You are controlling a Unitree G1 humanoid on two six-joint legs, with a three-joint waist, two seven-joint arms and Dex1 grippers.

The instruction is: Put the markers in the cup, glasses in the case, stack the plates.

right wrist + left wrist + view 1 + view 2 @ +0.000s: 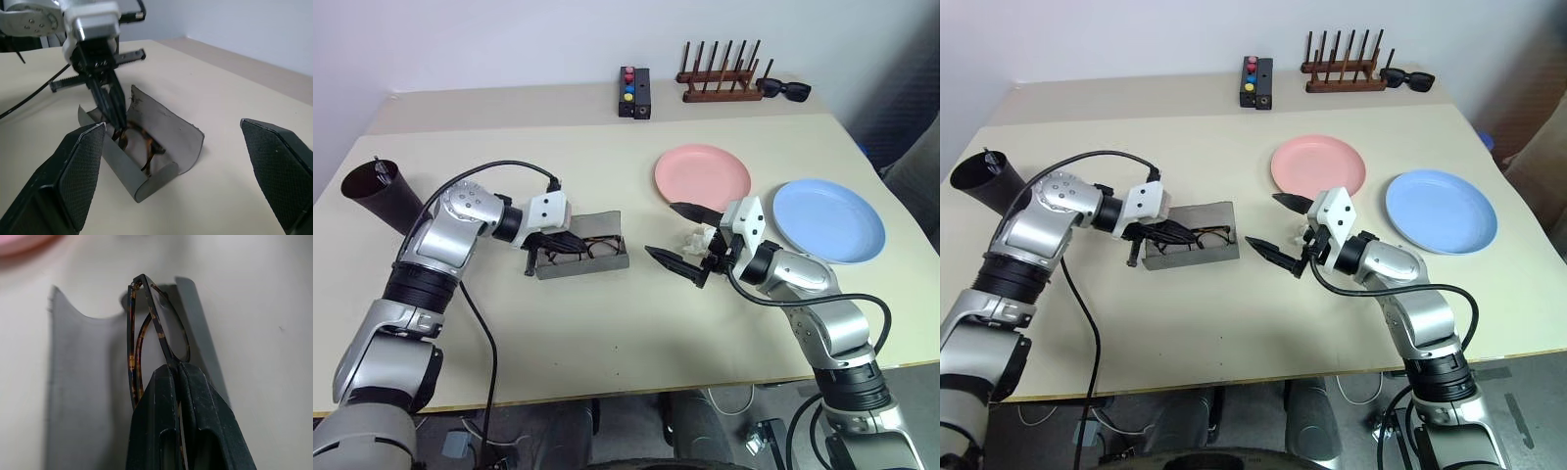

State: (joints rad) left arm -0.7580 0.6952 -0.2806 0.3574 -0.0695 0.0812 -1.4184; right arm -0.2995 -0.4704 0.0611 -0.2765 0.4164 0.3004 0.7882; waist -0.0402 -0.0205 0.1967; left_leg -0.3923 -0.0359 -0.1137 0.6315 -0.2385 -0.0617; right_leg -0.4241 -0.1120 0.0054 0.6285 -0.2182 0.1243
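The left gripper's (178,382) fingers pinch the glasses (590,247), which sit low inside the open grey case (607,260) at the tabletop's middle. The right gripper (680,237) hangs just right of it, fingers spread wide, empty. The dark cup (380,192) leans far left, something thin poking from it; the pink plate (702,174) and blue plate (828,220) lie apart, unstacked. Nothing blocks them.
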